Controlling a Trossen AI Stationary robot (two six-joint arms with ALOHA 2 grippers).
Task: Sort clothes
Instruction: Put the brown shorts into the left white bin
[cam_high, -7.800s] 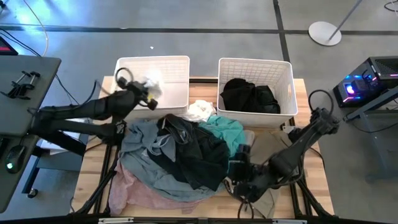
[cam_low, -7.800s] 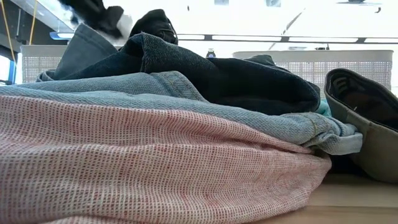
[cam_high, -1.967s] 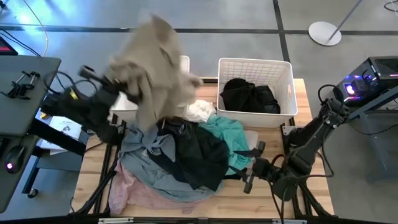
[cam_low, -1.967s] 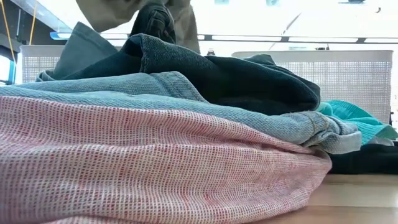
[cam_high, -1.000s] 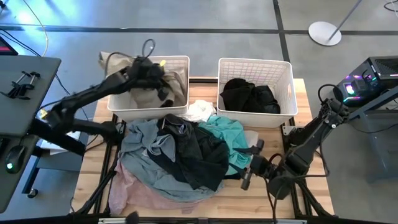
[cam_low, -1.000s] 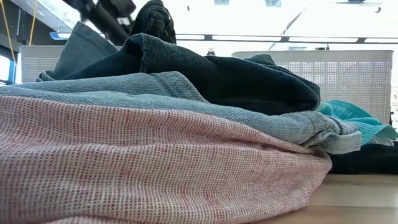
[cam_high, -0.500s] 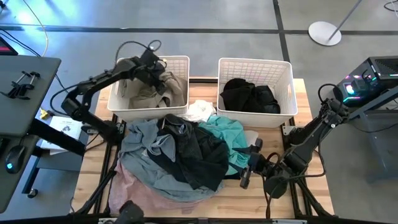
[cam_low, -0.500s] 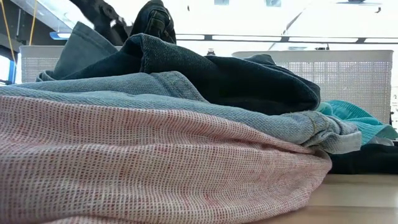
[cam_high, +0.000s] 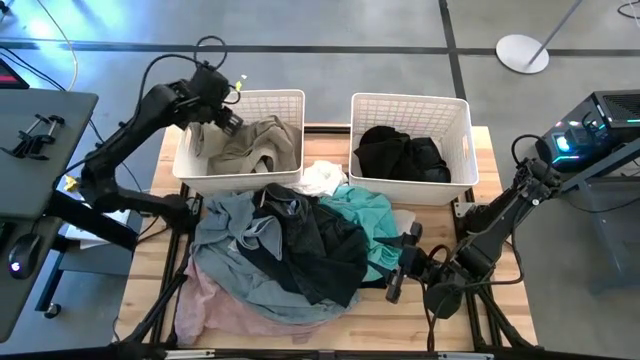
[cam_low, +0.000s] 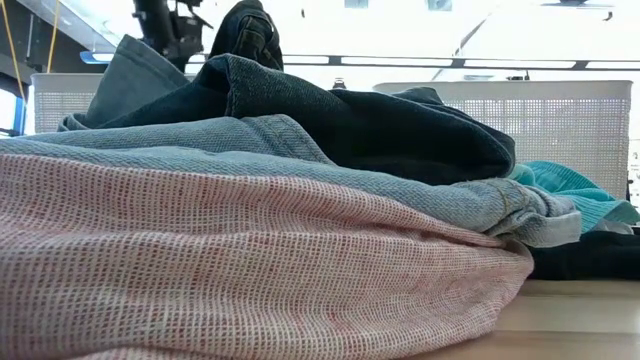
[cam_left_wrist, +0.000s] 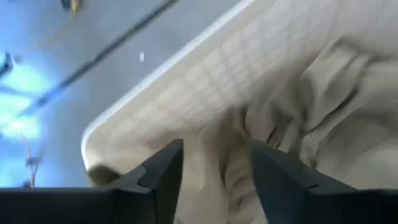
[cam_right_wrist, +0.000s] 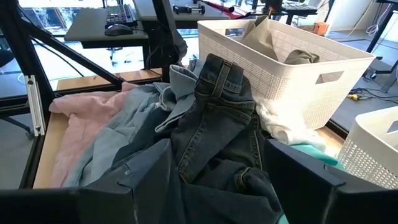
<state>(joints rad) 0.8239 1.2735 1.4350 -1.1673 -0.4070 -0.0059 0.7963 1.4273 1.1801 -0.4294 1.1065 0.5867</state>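
The clothes lie heaped on the table: dark denim (cam_high: 312, 238) on top, grey-blue denim (cam_high: 235, 225), a pink cloth (cam_high: 215, 300) underneath, a teal piece (cam_high: 367, 215) and a white piece (cam_high: 320, 178). A beige garment (cam_high: 255, 140) lies crumpled in the left white basket (cam_high: 292, 97). My left gripper (cam_high: 222, 118) hovers open over that basket's far left corner, with the beige cloth (cam_left_wrist: 323, 93) beyond its fingers. A black garment (cam_high: 400, 155) fills the right basket (cam_high: 410, 100). My right gripper (cam_high: 400, 268) stands open, raised at the pile's right side, pointing at the dark denim (cam_right_wrist: 217, 124).
The two baskets stand side by side along the table's far edge. Bare wood shows at the front right (cam_high: 440, 320) around my right arm. A black desk (cam_high: 30, 140) stands left of the table, and a lit computer case (cam_high: 585, 130) to its right.
My left gripper has drawn back from the middle of the left basket toward its far left corner. The beige garment, bunched at the gripper a second ago, now lies spread inside the basket, apart from the fingers.
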